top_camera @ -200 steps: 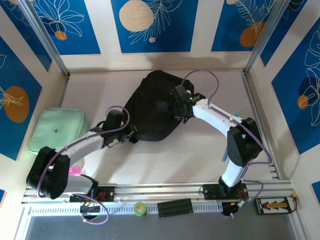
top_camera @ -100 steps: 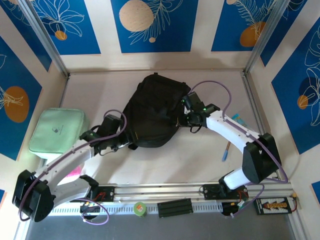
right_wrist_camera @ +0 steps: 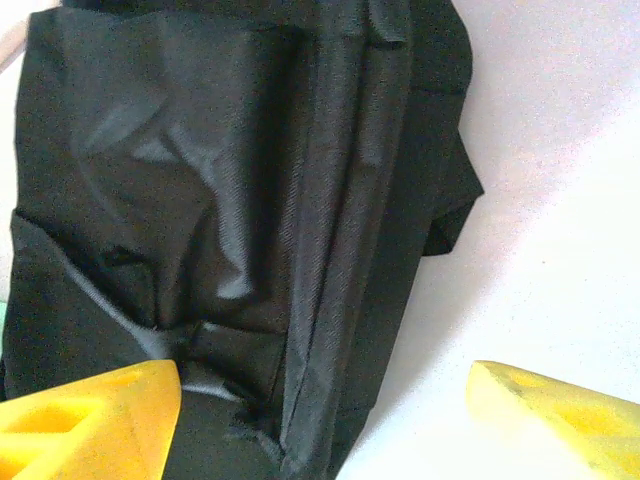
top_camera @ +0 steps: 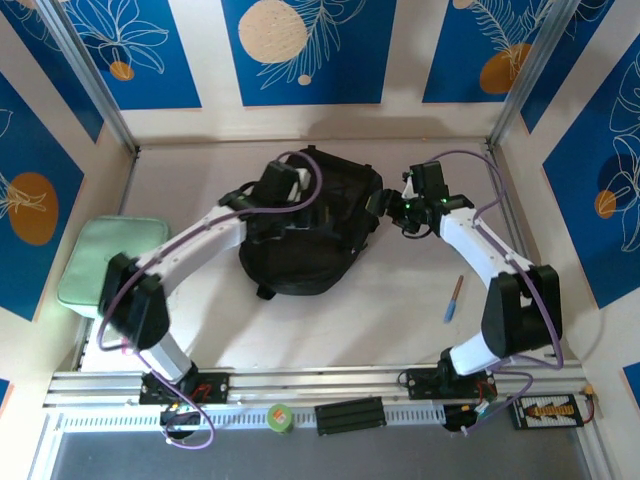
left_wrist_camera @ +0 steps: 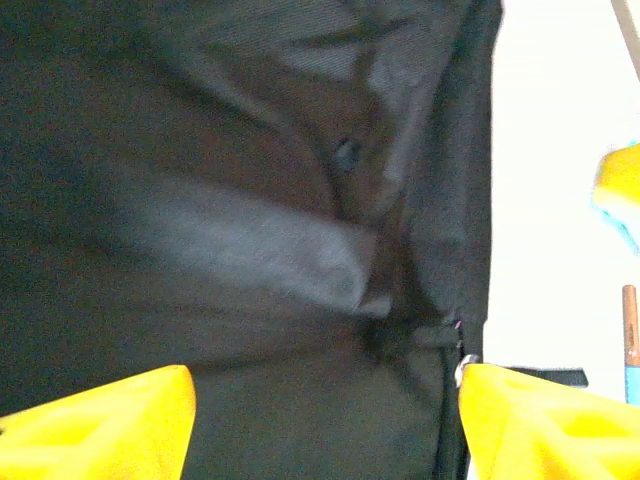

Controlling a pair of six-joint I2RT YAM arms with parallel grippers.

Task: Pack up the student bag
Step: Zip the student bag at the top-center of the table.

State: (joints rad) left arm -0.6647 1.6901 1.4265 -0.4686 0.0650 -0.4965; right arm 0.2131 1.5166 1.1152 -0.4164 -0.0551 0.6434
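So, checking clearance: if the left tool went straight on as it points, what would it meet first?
The bag, its black fabric straight ahead of the left tool; it looks close, though depth is unclear.

The student bag (top_camera: 310,255) is black woven cloth, creased, with a faint sheen; the table (top_camera: 400,300) is smooth, matt, pale; the pouch (top_camera: 95,255) is padded mint fabric; the left gripper (left_wrist_camera: 325,400) has matt yellow fingers (left_wrist_camera: 100,420)

Robotics lab test cell: blue leaf-print panels (top_camera: 308,50) are enclosing a white table (top_camera: 400,290), aluminium rail (top_camera: 330,378) running along its near edge.
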